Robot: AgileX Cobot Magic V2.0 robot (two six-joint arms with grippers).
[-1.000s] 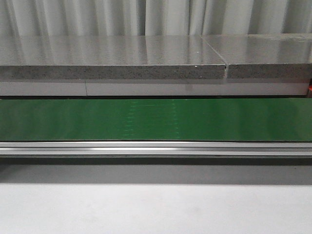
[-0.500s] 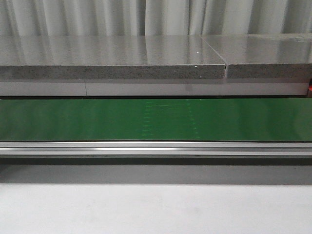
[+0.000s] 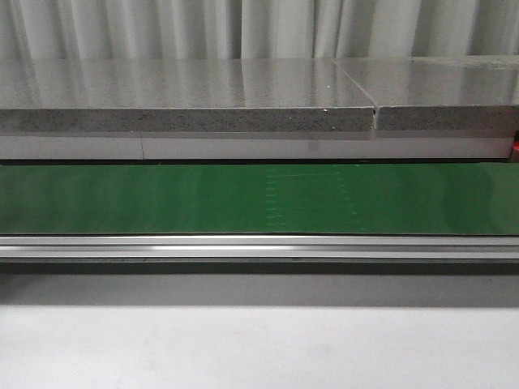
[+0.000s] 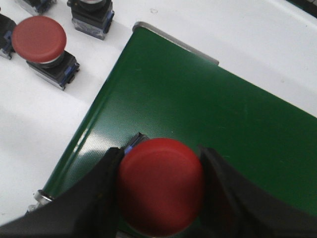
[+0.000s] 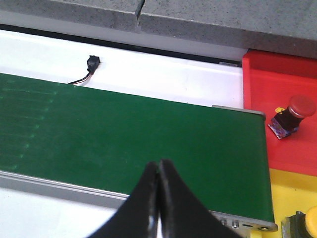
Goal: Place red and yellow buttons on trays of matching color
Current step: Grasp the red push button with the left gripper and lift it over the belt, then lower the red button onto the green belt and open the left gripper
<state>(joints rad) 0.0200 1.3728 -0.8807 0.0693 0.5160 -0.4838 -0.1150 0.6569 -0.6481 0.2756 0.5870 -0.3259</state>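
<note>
Looking through the front view, I see neither arm nor any button: only the green belt, its aluminium rail and the grey stone ledge behind.

My left gripper is clamped on a red button; its fingers press the cap from both sides, and the cap hides all of the body except a blue corner. Whether the button rests on the belt or hangs above it, I cannot tell. On the white table beside the belt's end stands a second red button, with a dark button body near it, cut off by the frame edge.

My right gripper is closed, fingertips touching, nothing between them, over the belt. The red tray at the belt's end holds one red button lying tilted. The yellow tray adjoins it; a yellow button at its 5 o'clock corner is cut off.

Compared with the earlier front frames, the faint dotted marks on the belt have shifted toward 3 o'clock.
</note>
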